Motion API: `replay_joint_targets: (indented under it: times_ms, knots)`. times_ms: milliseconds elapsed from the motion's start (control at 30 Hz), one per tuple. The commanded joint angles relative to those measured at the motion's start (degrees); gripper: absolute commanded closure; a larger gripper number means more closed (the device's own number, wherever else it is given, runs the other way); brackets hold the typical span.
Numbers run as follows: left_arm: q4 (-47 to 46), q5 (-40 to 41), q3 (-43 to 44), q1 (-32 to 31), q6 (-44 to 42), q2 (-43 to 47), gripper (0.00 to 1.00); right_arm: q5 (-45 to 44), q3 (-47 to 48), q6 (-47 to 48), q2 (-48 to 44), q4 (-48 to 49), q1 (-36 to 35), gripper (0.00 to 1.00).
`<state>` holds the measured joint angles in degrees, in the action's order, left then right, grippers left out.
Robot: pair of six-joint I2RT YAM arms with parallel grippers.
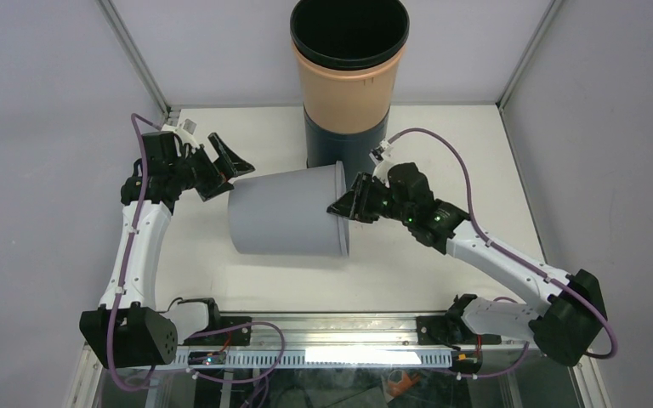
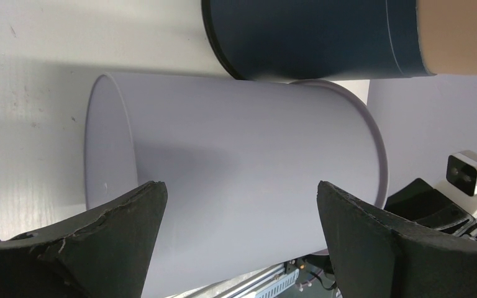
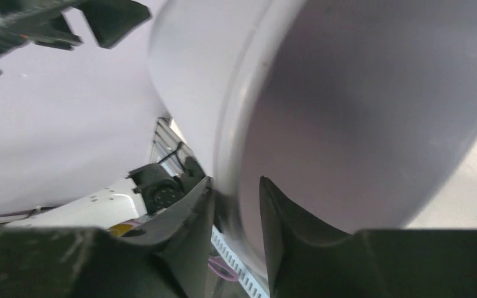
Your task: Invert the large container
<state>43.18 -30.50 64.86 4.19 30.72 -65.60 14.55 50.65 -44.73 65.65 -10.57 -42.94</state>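
Container [image 1: 285, 212] on side, R claw [image 3: 236, 191] pinching rim [image 3: 239, 112]

The grey container [image 1: 285, 212] is smooth, matt plastic. The tan container [image 1: 349, 93] and dark blue container [image 1: 340, 140] look like smooth plastic with a faint sheen. The white table [image 1: 195, 255] is matt and lightly scuffed. The fingers [image 2: 118, 236] of the left gripper [image 2: 237, 184] are matt, grainy and rough-edged.

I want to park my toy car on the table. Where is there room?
Bare table in front of the bucket, along the near edge, and at the back right beside the stack. Crowded mid-table: left gripper and right gripper flank the bucket.
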Motion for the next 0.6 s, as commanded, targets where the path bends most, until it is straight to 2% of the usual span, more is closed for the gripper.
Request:
replay_joint_targets:
  times_ms: [0, 167, 333, 400, 500, 567]
  knots:
    - [-3.53, -1.46, 1.21, 0.21, 1.46, 0.42, 0.04, 1.31, -1.07, -5.92, -1.15, 12.83, 0.00, 0.69]
    - [-3.76, -2.37, 3.17, 0.22, 1.30, 0.57, 0.04, 4.26, -2.69, -11.42, -0.55, 19.35, 0.12, 1.00]
    - [-3.72, -2.23, 8.41, 0.23, 1.63, 1.93, 0.03, 6.29, -5.78, -15.76, -2.09, 24.99, 2.53, 1.00]
    - [-3.72, -1.96, 11.01, 0.23, 1.62, 2.35, 0.03, 8.73, -9.44, -20.27, -3.20, 31.78, 5.14, 1.00]
    - [-3.65, -1.67, 14.90, 0.28, 2.03, 2.43, 0.02, 12.95, -16.46, -30.53, -2.92, 47.19, 9.20, 1.00]
    - [-3.23, -1.23, 17.07, 0.27, 2.06, 2.03, 0.02, 14.36, -18.66, -33.43, -1.28, 52.82, 10.11, 1.00]
